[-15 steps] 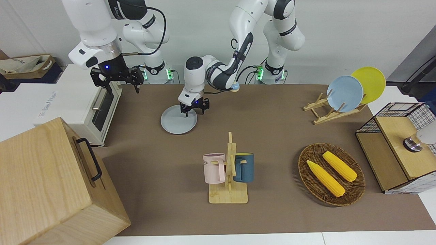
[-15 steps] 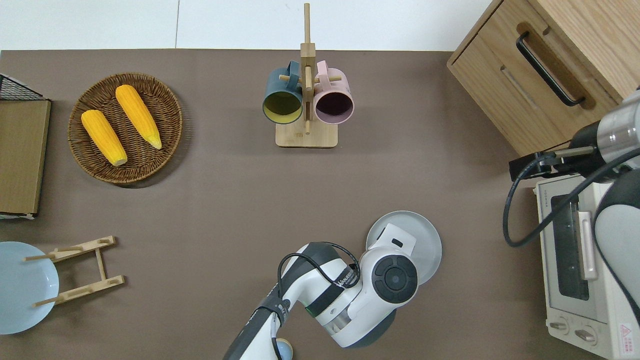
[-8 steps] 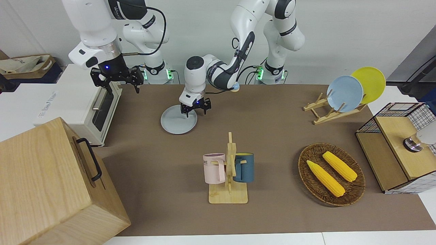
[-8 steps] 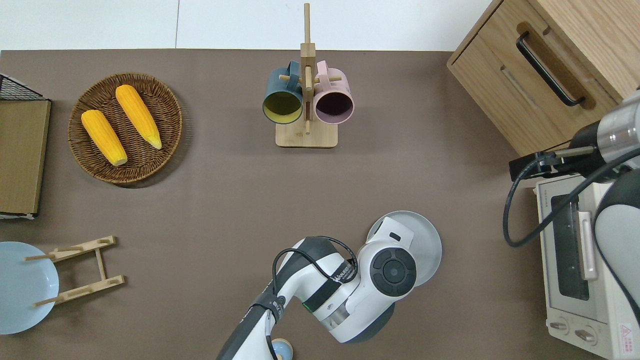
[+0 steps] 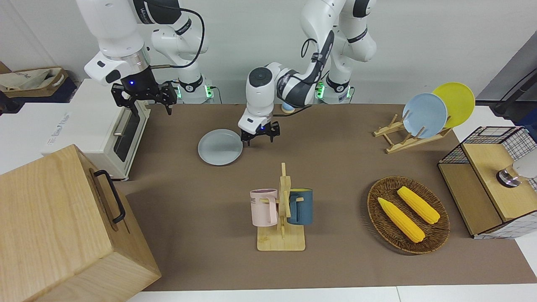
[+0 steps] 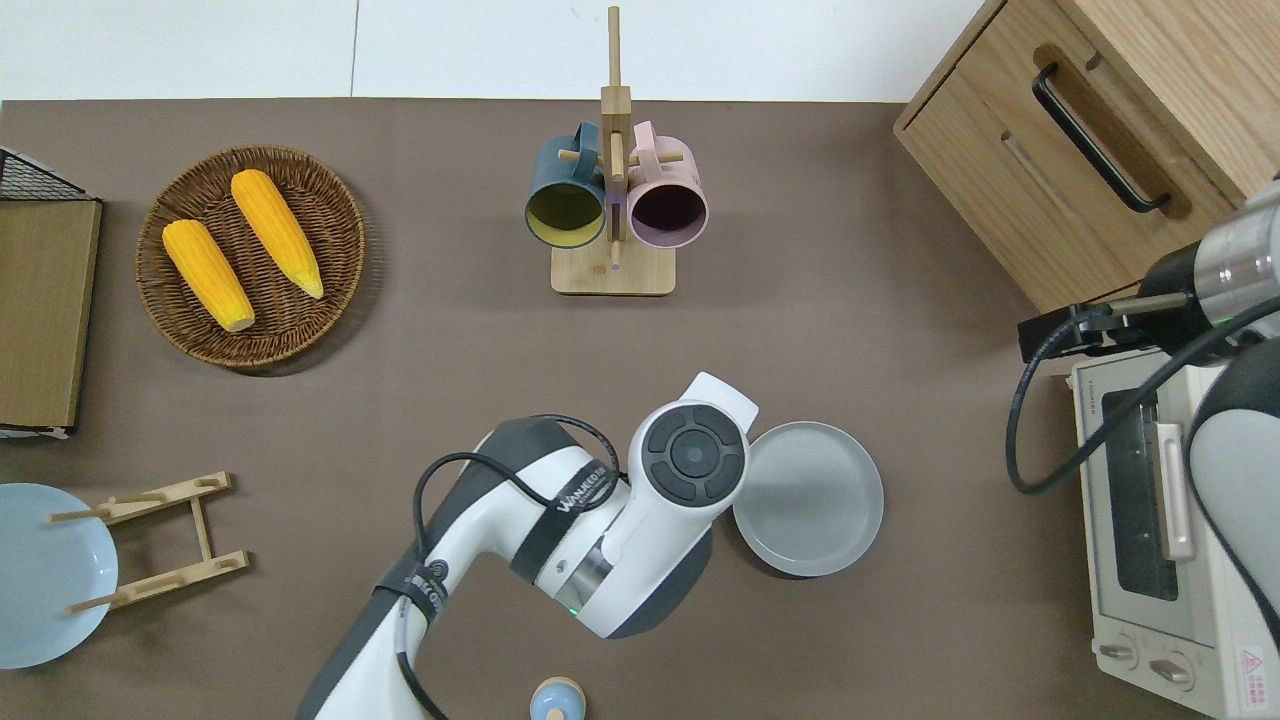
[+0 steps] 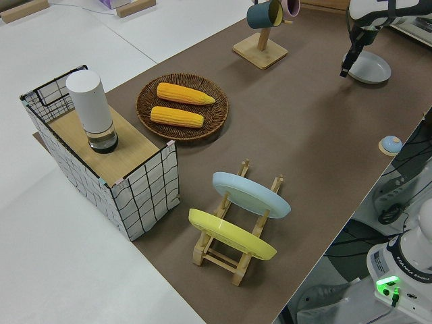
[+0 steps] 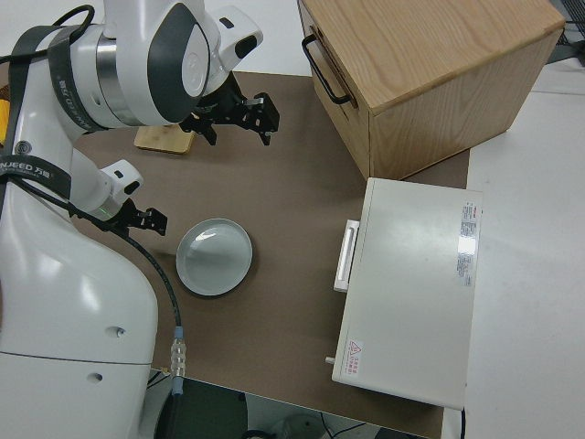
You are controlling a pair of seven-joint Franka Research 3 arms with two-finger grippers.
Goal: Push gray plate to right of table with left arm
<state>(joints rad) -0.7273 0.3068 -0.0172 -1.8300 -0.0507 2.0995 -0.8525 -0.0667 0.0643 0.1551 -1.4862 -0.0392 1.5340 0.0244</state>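
The table (image 5: 335, 167) bears the gray plate (image 5: 220, 147), mug stand (image 5: 281, 241), corn basket (image 5: 377, 218)

Robot lab: two arms, staged kitchen props.

We see bare table (image 6: 900, 300) between the gray plate (image 6: 810, 498) and the toaster oven (image 6: 1160, 520), which with the wooden drawer box (image 6: 1080, 130) closes off the right arm's end of the table. Farther from the robots than the gray plate, the mug rack (image 6: 613, 200) stands well apart, with open brown surface between. The left gripper (image 5: 260, 135) sits just beside the gray plate's rim on the left arm's side; the corn basket (image 6: 250, 255) and the plate rack (image 6: 160, 540) are well apart toward the left arm's end, and the right arm is parked.
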